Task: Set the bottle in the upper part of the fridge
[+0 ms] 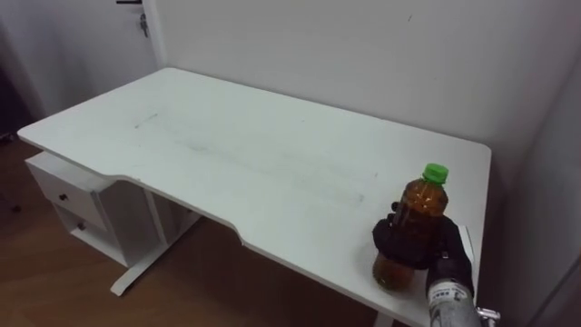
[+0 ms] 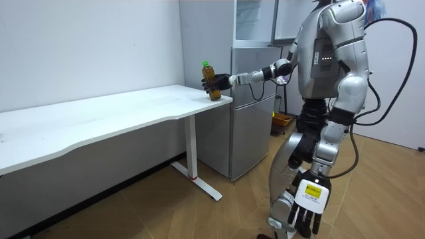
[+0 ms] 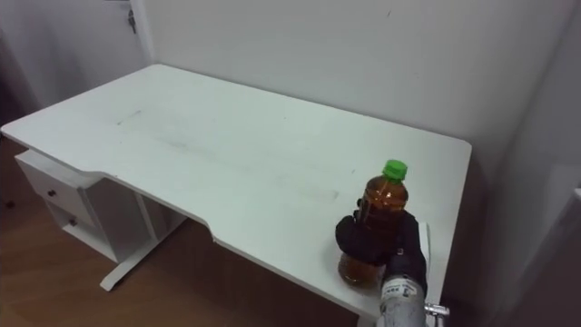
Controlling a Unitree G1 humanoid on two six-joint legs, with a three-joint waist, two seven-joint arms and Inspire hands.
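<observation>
White surface stretching from the far left to the near right, backed by a pale wall. Under its left end, a white drawer unit; past that, in the top left corner, part of a door. Brown wooden floor below the front edge. Near the right end, close to the front edge, an amber bottle with a green cap, upright, base on the surface. Right hand coming in from the lower right, dark fingers curled round the bottle's lower half and still closing on it.

From the room camera: long surface set against the wall, with the robot standing on the floor off the end at the room view's right. Grey fridge just beside that end, behind the outstretched arm. Right arm held out level toward the corner of the surface, hand wrapped round the bottle, upright at that corner. Left hand hanging low beside the leg, fingers loose and uncurled, holding nothing.

From the right eye: bottle upright near the right end of the surface, cap and shoulder clear above the dark fingers, lower half enclosed by them, wrist trailing off toward the lower right.
</observation>
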